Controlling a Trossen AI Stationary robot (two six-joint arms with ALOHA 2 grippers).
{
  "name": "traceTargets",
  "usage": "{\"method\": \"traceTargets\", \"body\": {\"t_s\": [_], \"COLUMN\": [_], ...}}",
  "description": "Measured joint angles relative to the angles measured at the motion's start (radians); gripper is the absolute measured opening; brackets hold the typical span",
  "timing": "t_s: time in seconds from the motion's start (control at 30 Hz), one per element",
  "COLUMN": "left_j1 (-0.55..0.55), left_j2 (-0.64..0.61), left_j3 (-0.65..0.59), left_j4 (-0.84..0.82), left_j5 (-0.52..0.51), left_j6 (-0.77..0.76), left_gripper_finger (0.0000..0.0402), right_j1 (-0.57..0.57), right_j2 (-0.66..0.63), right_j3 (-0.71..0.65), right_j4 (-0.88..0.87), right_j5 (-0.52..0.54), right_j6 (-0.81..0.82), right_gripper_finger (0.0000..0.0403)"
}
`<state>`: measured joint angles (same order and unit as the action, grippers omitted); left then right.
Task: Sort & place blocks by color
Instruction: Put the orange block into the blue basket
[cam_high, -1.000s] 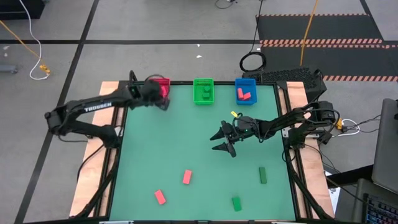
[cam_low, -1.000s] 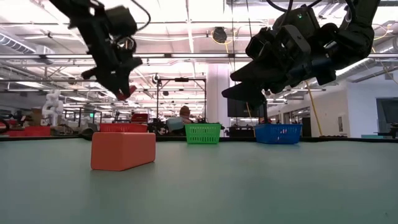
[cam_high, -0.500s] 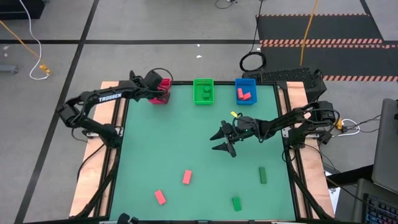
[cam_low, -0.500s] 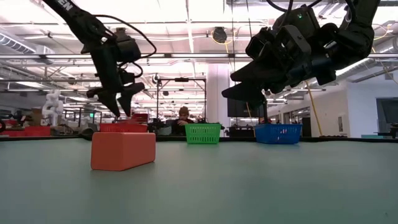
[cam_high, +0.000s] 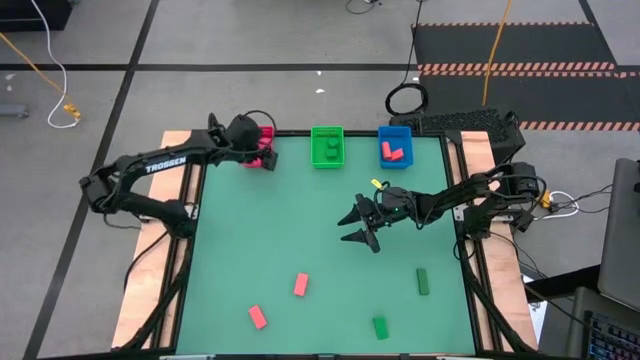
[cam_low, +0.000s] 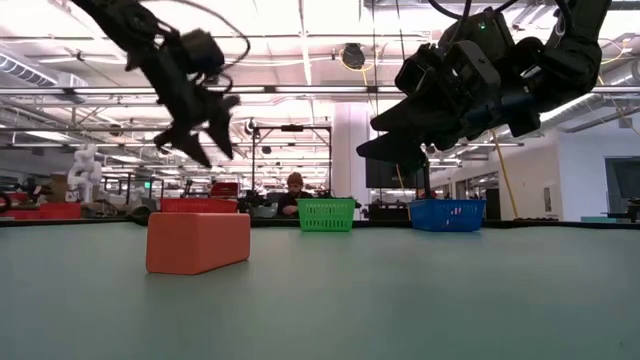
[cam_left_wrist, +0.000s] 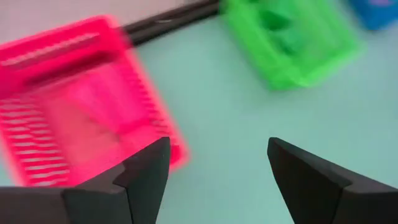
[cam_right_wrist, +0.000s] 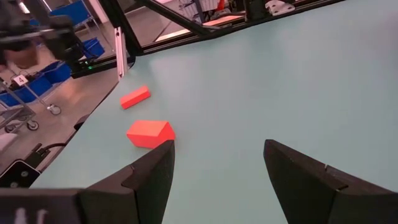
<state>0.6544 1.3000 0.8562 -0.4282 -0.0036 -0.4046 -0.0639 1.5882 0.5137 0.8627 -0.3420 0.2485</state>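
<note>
Fingers (cam_left_wrist: 146, 177) spread | left gripper (cam_high: 262, 153) over red bin (cam_high: 265, 134) | green bar (cam_high: 422, 281) lengthwise

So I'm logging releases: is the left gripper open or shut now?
Open. The left gripper shows its two fingers spread wide with nothing between them, beside the red bin; the low view shows them splayed too.

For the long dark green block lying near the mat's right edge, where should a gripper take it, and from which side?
Grip the long dark green block across its narrow width at mid-length, coming straight down from above. It lies flat on the green mat, its long sides bare, nothing beside it; the open right gripper is nearest.
</note>
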Motion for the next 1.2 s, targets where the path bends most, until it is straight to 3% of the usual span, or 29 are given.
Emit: {"method": "traceTargets", "body": {"t_s": [0.27, 0.53, 0.67, 0.93, 1.07, 1.2], "left_j1": [-0.368, -0.774, -0.925, -1.070, -1.095, -1.110], "left_j2": [-0.058, -0.041, 0.029, 0.253, 0.363, 0.474], "left_j3": [0.000, 0.000, 0.001, 0.039, 0.175, 0.358], "left_j4": [-0.010, -0.009, 0.046, 0.279, 0.237, 0.042], "left_j5": [-0.012, -0.214, -0.289, -0.266, -0.241, -0.205], "left_j6": [-0.170, -0.529, -0.696, -0.837, -0.827, -0.807], "left_gripper_finger": [0.0273, 0.0273, 0.0273, 0.0273, 0.0273, 0.0273], "right_j1": [0.012, 0.053, 0.053, 0.052, 0.050, 0.044], "right_j2": [0.000, 0.000, 0.000, -0.001, -0.001, -0.001], "right_j3": [0.000, 0.000, 0.000, 0.000, 0.000, -0.002], "right_j4": [0.000, 0.000, 0.003, 0.012, -0.001, -0.023], "right_j5": [0.000, 0.006, 0.006, 0.007, 0.032, 0.032], "right_j6": [-0.047, -0.097, -0.097, -0.104, -0.107, -0.111], "right_gripper_finger": [0.0240, 0.0240, 0.0240, 0.0240, 0.0240, 0.0240]}}
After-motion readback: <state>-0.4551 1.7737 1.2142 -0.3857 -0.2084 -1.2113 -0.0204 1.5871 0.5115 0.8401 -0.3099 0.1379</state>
